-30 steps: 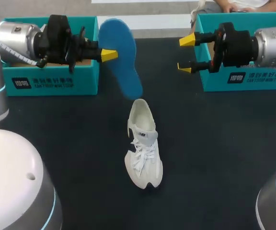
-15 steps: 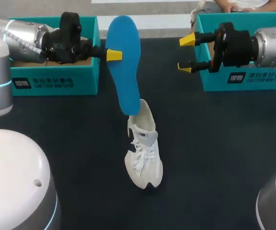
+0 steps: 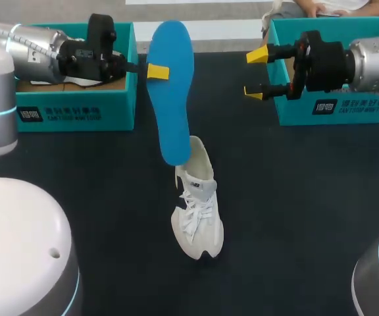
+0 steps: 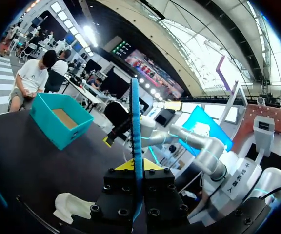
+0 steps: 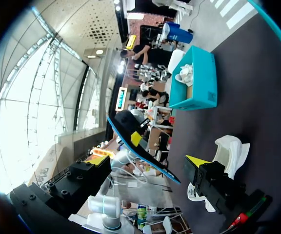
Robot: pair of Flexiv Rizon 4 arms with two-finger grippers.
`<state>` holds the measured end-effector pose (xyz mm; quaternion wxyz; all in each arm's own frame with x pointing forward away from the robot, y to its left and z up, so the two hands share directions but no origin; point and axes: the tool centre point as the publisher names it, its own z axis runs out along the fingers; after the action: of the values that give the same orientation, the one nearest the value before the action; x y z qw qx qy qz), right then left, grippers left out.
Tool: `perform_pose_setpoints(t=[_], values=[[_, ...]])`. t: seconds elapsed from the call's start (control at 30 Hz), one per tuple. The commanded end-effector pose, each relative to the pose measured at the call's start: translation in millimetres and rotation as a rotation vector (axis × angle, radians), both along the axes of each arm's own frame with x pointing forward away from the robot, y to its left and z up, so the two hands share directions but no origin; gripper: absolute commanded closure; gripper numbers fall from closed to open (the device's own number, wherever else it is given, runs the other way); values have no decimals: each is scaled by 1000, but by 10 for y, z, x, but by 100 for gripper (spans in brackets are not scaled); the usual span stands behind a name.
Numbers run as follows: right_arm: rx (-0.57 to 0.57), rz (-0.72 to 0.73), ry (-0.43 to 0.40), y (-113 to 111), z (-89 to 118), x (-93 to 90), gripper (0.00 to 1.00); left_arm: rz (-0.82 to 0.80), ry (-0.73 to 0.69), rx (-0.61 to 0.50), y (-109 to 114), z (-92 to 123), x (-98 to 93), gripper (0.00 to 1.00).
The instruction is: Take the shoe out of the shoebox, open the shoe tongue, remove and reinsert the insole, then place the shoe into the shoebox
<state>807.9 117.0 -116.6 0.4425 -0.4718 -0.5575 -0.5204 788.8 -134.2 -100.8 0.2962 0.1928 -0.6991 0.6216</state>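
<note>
The white shoe [image 3: 198, 210] stands mid-worktop [image 3: 295, 217], toe toward me, heel at 12 o'clock. Over the heel hangs the blue insole [image 3: 171, 92], its lower end at the heel opening; whether it is inside I cannot tell. The left jaws, reaching in from 10 o'clock, are clamped on the insole's upper part. The right jaws stand apart and empty at 1 o'clock. Beyond sit the left shoebox [image 3: 77, 108] at 10 o'clock and the right shoebox [image 3: 347, 108] at 2 o'clock. I judge the step to be reinserting the insole: next, lower it and slide it toward the toe
</note>
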Motion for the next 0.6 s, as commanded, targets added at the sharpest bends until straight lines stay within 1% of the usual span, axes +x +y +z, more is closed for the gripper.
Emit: perform_pose_setpoints(t=[0.03,0.07,0.13,0.2,0.23,0.37,0.4,0.5,0.53,0.6], values=[[0,-2,0,13,-9,0,0,0,0,2,5,2,-8,100],[0,-2,0,13,-9,0,0,20,43,-19,0,-14,29,100],[-11,5,-1,13,6,-5,0,38,114,-12,1,-43,82,100],[-81,-26,7,29,26,-30,0,48,229,-29,7,-81,137,100],[-99,-33,5,39,38,-48,0,49,286,-40,14,-101,165,100],[-242,-81,-5,102,98,-121,0,42,482,-31,56,-226,243,100],[-254,-83,-14,119,118,-139,0,35,508,-25,58,-256,249,100],[-257,-93,-48,141,153,-170,0,29,510,-27,60,-271,253,100],[-257,-95,-48,137,157,-177,0,29,510,-27,60,-271,253,100],[-289,-108,-58,126,167,-187,0,29,510,-27,60,-271,253,100]])
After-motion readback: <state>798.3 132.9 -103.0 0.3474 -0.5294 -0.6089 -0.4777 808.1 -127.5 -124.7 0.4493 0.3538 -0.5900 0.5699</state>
